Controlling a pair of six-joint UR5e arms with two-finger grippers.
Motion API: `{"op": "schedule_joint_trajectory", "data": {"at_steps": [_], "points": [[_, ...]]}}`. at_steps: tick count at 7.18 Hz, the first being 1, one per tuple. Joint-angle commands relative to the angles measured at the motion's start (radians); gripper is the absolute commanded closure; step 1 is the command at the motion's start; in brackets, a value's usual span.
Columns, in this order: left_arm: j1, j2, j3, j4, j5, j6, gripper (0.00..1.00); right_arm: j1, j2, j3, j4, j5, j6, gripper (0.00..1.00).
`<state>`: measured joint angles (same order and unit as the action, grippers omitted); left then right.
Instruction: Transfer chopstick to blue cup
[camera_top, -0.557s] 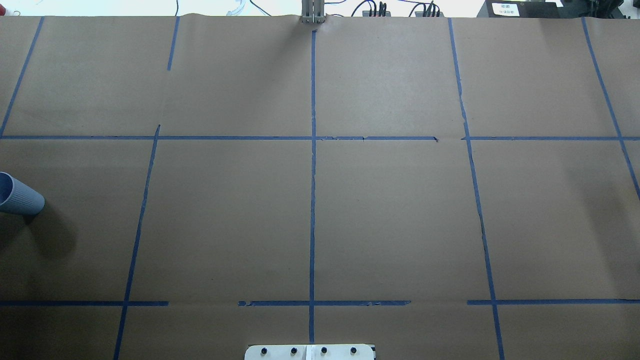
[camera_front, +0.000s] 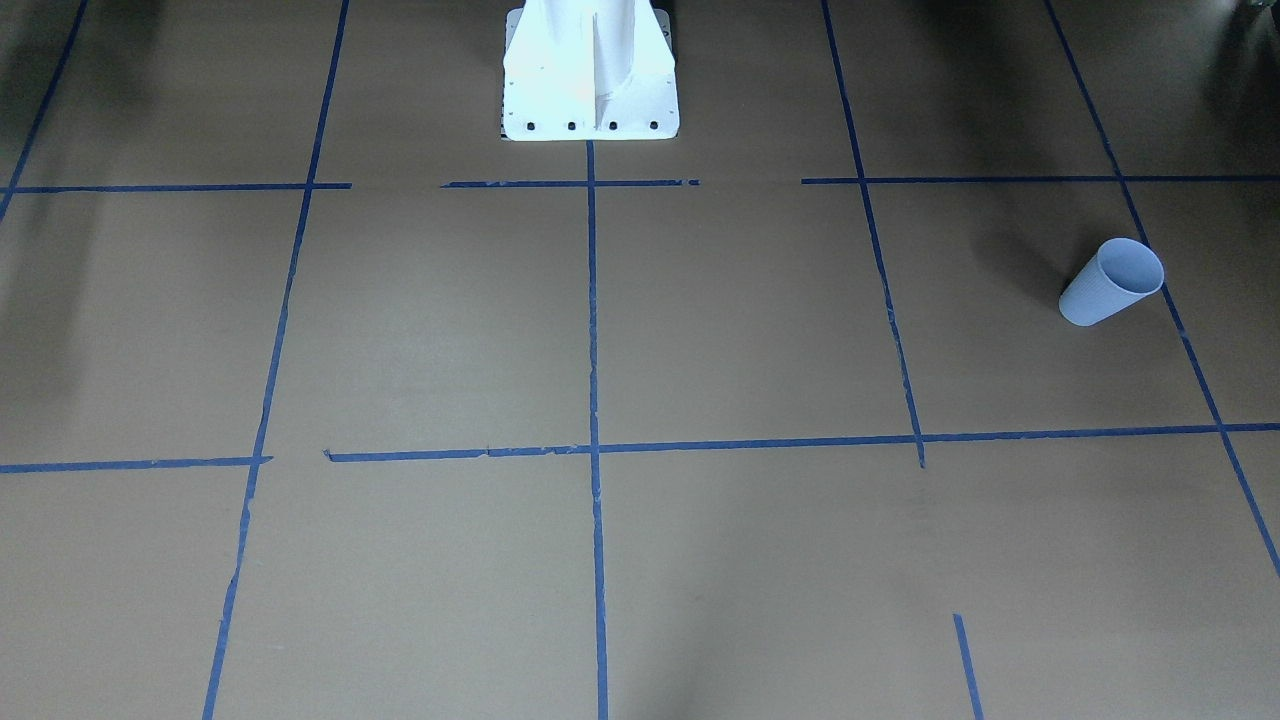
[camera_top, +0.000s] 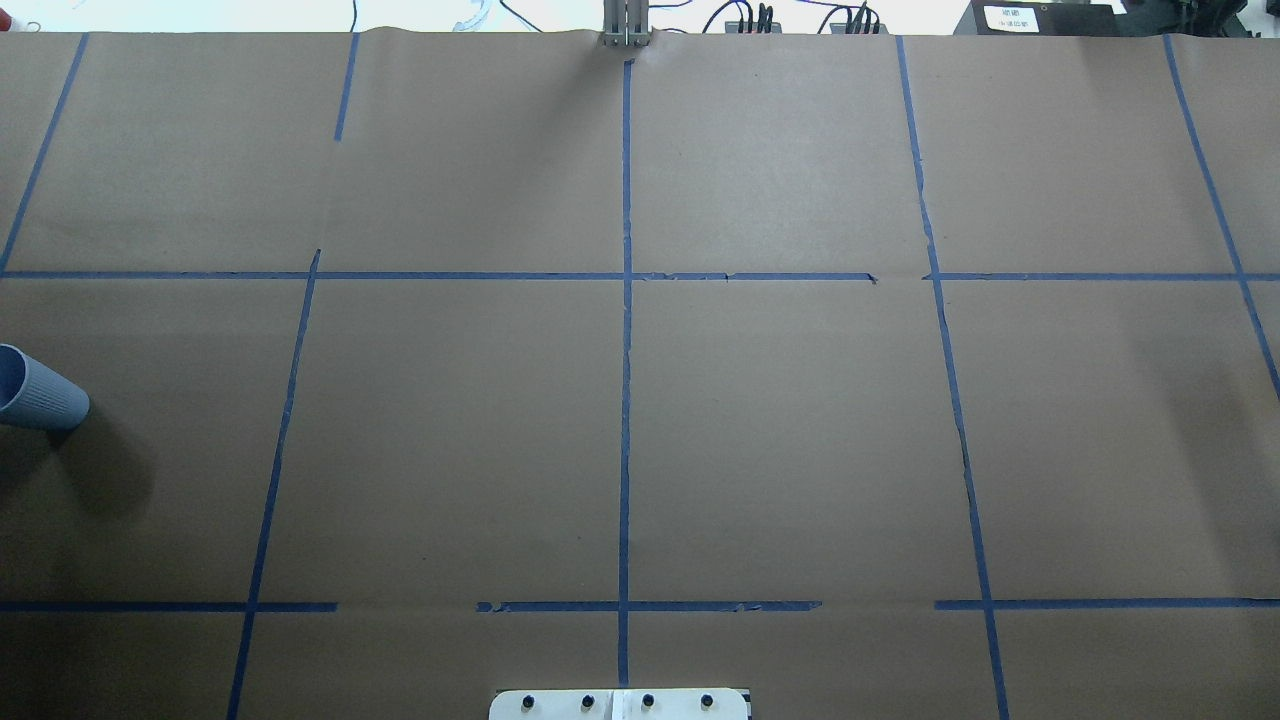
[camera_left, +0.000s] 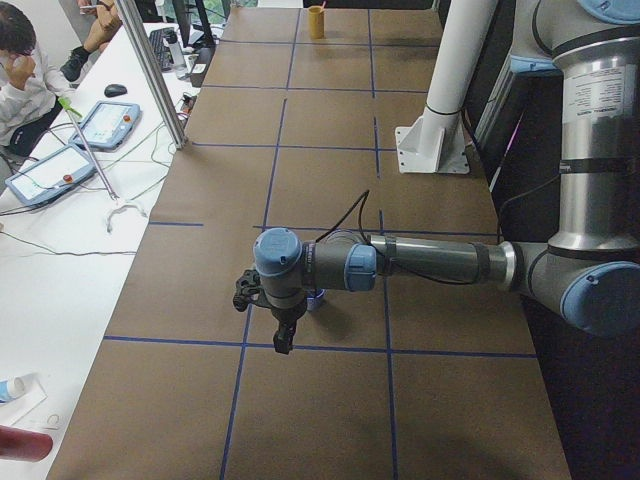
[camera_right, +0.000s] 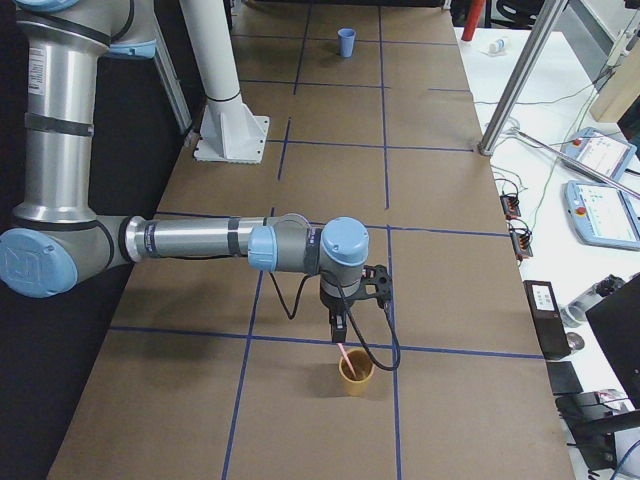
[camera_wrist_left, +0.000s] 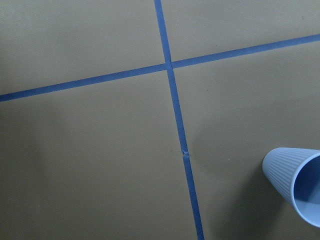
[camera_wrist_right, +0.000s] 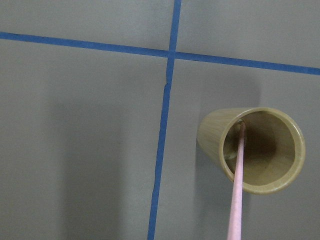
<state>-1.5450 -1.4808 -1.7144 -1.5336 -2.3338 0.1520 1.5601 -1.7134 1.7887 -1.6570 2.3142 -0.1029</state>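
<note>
**Right gripper (camera_right: 339, 326) poised over chopstick (camera_wrist_right: 236, 186), blue cup (camera_front: 1108, 285) waiting at far end**

The right gripper hangs straight above a mustard-yellow cup (camera_right: 355, 378) at the robot's right end of the table (camera_top: 800, 450). Its tip is at the top of the pale pink chopstick. From the room I cannot tell whether the fingers are spread or already pressed on the stick. The chopstick leans in that cup, its lower end down inside. The blue cup stands mouth-up well apart, at the opposite end of the table. The left gripper (camera_left: 283, 338) hangs just beside it, and its fingers are just as hard to read.

The job looks barely begun, and the step in hand appears to be taking hold of the stick. To do it well, the gripper should pinch close to the top end, square to the thin shaft. It should then draw the stick up along its own lean until the lower tip clears the rim. A sideways pull would likely tip or drag the light cup.
</note>
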Motion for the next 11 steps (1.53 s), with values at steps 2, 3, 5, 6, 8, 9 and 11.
{"op": "schedule_joint_trajectory", "data": {"at_steps": [2, 3, 5, 6, 8, 9, 11], "points": [[0.002, -0.006, 0.006, -0.008, -0.013, 0.010, 0.00, 0.000, 0.001, 0.001, 0.002, 0.004, 0.000, 0.00], [0.000, 0.025, -0.008, -0.038, -0.021, 0.008, 0.00, 0.000, 0.001, 0.004, 0.000, 0.004, 0.000, 0.00], [0.003, 0.030, 0.006, -0.115, -0.048, 0.004, 0.00, -0.002, 0.001, 0.008, 0.000, 0.005, 0.002, 0.00], [0.006, 0.030, 0.015, -0.115, -0.053, 0.001, 0.00, -0.002, 0.001, 0.006, 0.000, 0.005, 0.003, 0.00], [0.011, 0.030, 0.021, -0.112, -0.053, 0.000, 0.00, -0.002, 0.001, 0.008, 0.000, 0.005, 0.005, 0.00], [0.011, 0.030, 0.021, -0.109, -0.053, -0.017, 0.00, -0.002, 0.001, 0.008, 0.002, 0.005, 0.006, 0.00], [0.061, 0.028, 0.019, -0.119, -0.052, -0.129, 0.00, -0.002, 0.001, 0.009, 0.000, 0.007, 0.006, 0.00]]}}
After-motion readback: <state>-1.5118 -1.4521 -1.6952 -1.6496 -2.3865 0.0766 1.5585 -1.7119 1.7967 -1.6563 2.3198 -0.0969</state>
